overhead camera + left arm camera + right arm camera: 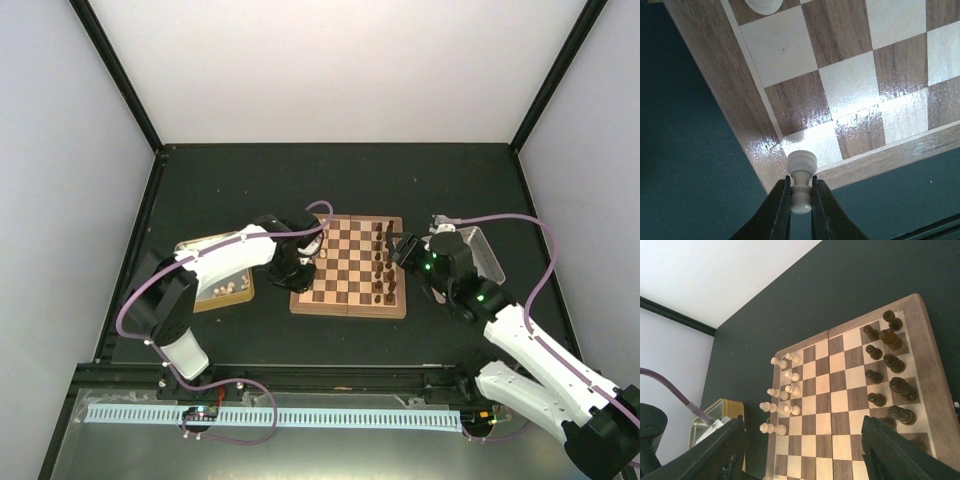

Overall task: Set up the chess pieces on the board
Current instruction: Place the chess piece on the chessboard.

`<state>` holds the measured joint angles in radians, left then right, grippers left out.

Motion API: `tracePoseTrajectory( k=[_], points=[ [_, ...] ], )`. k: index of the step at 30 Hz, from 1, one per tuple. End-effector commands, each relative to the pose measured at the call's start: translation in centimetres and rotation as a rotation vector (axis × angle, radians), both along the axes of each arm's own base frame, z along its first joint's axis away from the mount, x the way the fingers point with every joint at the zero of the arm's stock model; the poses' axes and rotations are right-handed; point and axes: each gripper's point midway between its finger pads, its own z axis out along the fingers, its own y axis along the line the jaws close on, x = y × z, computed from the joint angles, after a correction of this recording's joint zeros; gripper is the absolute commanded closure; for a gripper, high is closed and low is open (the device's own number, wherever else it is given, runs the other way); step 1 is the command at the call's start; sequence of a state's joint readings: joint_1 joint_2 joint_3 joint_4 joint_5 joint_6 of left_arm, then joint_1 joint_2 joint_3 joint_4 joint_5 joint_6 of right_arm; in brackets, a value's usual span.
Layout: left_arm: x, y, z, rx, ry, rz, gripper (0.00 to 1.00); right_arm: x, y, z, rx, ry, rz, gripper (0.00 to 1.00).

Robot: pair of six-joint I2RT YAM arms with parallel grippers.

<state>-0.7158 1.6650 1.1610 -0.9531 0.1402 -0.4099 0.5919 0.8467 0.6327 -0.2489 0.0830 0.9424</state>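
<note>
The board (346, 268) lies mid-table, with cream chess pieces (322, 255) along its left side and dark pieces (381, 262) along its right. My left gripper (299, 272) hangs over the board's near-left corner. In the left wrist view it (801, 181) is shut on a cream pawn (801, 167), held above the corner of the board (730, 90). My right gripper (404, 250) is at the board's right edge. In the right wrist view it (802, 424) is open and empty above the board (840, 405), with cream pieces (782, 395) and dark pieces (890, 362) in view.
A gold-tan tin (222, 278) holding a few pale pieces stands left of the board, and it also shows in the right wrist view (722, 410). A silver-grey tray (486, 255) sits right of the board behind my right arm. Another cream piece (762, 4) stands near the left gripper.
</note>
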Motion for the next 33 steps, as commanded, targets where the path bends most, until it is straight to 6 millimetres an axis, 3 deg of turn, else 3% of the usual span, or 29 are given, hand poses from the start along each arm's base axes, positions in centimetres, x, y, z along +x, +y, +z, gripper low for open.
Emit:
tracePoseTrajectory(
  k=[1,8,19,33],
  points=[
    [0.6,-0.6,0.8,0.012,-0.009,-0.026,0.95,0.2,-1.2,-0.4,-0.05,-0.016,-0.044,0.36],
    [0.9,-2.6,1.7,0.041,-0.042,-0.069,0.95,0.3,-1.6,-0.4,-0.06,-0.02,-0.06,0.36],
    [4.7,-5.0,2.4,0.142,-0.142,-0.088,0.93,-0.2,-3.1,-0.3,-0.086,-0.032,-0.113,0.36],
    [7.1,-5.1,0.7,0.242,-0.164,-0.104,0.91,-0.7,-4.2,-0.1,-0.096,-0.041,-0.147,0.36]
  ],
)
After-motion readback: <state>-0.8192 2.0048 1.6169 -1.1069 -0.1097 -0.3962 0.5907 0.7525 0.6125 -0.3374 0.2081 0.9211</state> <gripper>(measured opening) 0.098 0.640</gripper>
